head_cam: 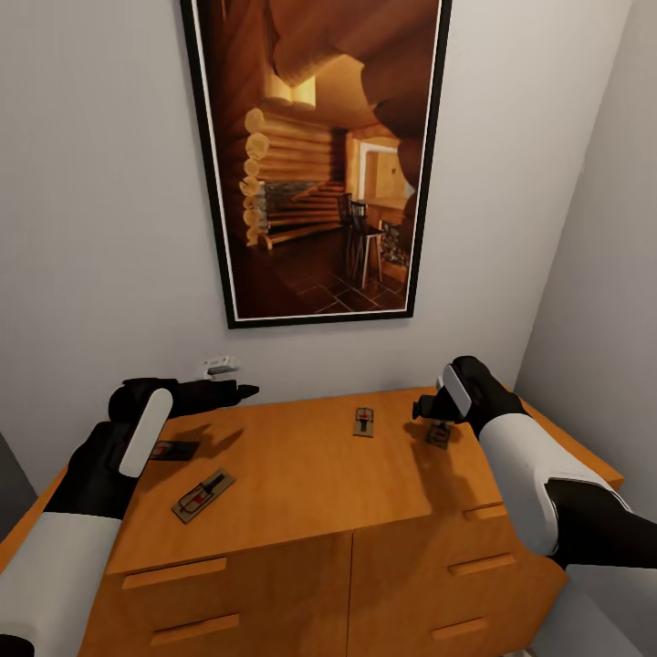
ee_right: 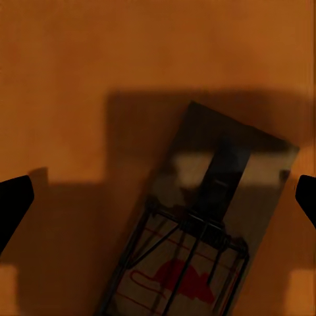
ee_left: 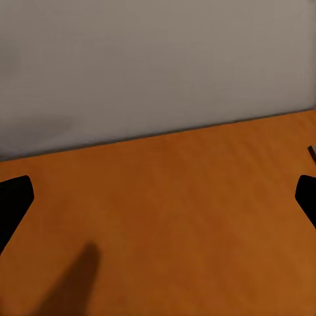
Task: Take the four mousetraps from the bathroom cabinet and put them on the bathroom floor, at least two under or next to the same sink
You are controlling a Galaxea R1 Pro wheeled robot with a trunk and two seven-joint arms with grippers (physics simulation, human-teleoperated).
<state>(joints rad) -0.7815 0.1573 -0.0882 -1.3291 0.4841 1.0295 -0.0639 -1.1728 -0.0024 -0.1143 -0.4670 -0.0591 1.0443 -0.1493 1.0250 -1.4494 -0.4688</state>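
Observation:
Several mousetraps lie on the top of the orange-brown cabinet (head_cam: 301,474). One mousetrap (head_cam: 203,495) sits near the front left, and another (head_cam: 173,450) is partly covered by my left forearm. A third (head_cam: 364,421) lies mid-back. The fourth (head_cam: 439,434) lies directly beneath my right gripper (head_cam: 425,409), which hovers open above it; in the right wrist view this mousetrap (ee_right: 204,230) lies between the spread fingertips (ee_right: 14,201). My left gripper (head_cam: 239,393) is open over bare cabinet wood (ee_left: 171,217) near the back wall, holding nothing.
A large black-framed picture (head_cam: 315,155) hangs on the wall behind the cabinet. A small white fitting (head_cam: 219,365) sits on the wall by my left gripper. A side wall (head_cam: 593,274) closes in on the right. Drawer fronts with bar handles (head_cam: 173,572) face me.

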